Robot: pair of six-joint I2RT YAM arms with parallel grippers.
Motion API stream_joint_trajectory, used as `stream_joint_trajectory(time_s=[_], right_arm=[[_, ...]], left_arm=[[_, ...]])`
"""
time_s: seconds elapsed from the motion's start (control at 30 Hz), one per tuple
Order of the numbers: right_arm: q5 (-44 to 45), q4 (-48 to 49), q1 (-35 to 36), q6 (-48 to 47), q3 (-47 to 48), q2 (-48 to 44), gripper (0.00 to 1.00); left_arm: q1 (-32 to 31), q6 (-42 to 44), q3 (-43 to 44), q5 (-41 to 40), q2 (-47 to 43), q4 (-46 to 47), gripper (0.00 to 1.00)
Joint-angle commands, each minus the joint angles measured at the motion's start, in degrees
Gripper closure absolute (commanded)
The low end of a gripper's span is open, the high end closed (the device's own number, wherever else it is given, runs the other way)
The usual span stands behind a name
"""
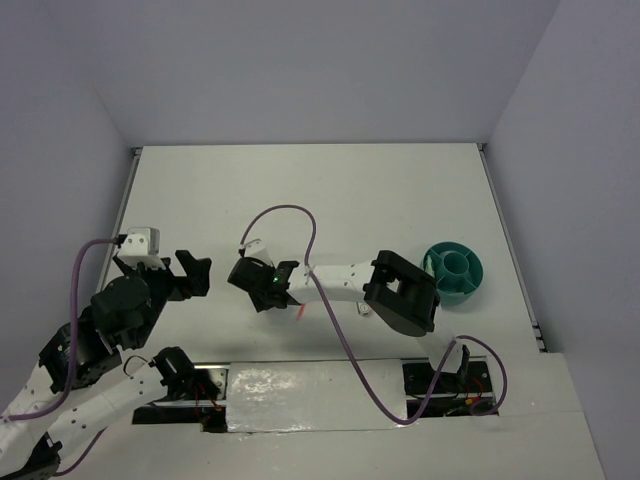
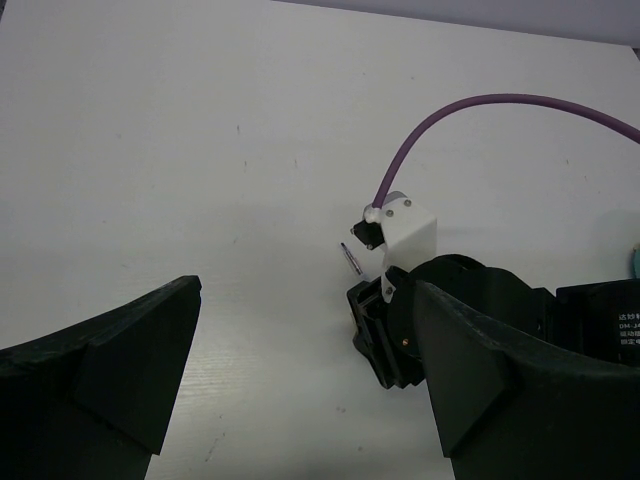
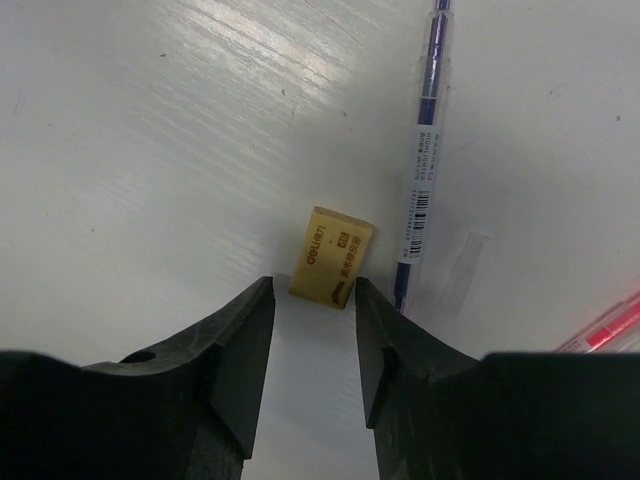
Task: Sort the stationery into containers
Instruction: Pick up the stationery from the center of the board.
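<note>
The right gripper hangs low over the table, in the middle of the top view, with its arm reaching in from the lower right. In the right wrist view its jaws stand at a narrow gap, a little wider than the block. The yellow-brown block lies flat on the table at the centre of the frame, and its near end sits just between the fingertips. A strip of white table shows between the block and the finger on the left of the frame. On the other side the block is so close to the finger that I cannot tell whether they touch.

Just right of the block lies the blue pen, running from the top edge down to the finger on the right. The red pen enters at the lower right corner, apart from the block. In the top view its red end shows just below the right gripper.

The cup stands at the right of the top view, well apart from the block, beside the arm's elbow.

The left gripper sits at the left of the top view, its jaws spread wide and nothing between them. Its wrist view shows bare table between the two fingers.
</note>
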Motion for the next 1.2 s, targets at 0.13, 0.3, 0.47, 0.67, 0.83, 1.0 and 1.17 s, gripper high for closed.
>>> stream_joint_trajectory(time_s=[0.13, 0.3, 0.47, 0.67, 0.83, 1.0, 1.17], right_arm=[[-0.76, 1.39, -0.42, -0.03, 1.45, 0.16, 0.63], [-2.95, 4.64, -0.24, -1.87, -0.39, -2.64, 0.74], [-3.31, 12.37, 0.55, -5.82, -7.15, -11.32, 0.78], [-5.33, 21.68, 1.42, -13.55, -20.05, -25.11, 0.83], [-7.61, 28.11, 2.13, -20.15, -29.04, -39.17, 0.84], [-6.65, 30.92, 2.13, -23.06, -36.78, -50.62, 0.83], [-5.77, 32.85, 2.57, -23.23, -40.65, -59.95, 0.83]], left_arm=[[0.01, 0.78, -0.55, 0.09, -0.70, 2.40, 0.01], [0.01, 0.69, -0.55, -0.17, -0.88, 2.22, 0.01], [0.01, -0.01, -0.37, 0.09, -1.49, 2.57, 0.01], [0.01, -5.97, 1.12, 2.80, -0.79, 2.13, 0.01], [0.01, -12.48, -0.20, 15.95, 0.70, 9.50, 0.01], [0.01, -15.56, -0.46, 28.02, 6.50, 19.09, 0.01], [0.01, -17.93, -2.82, 36.81, 11.77, 26.72, 0.03]])
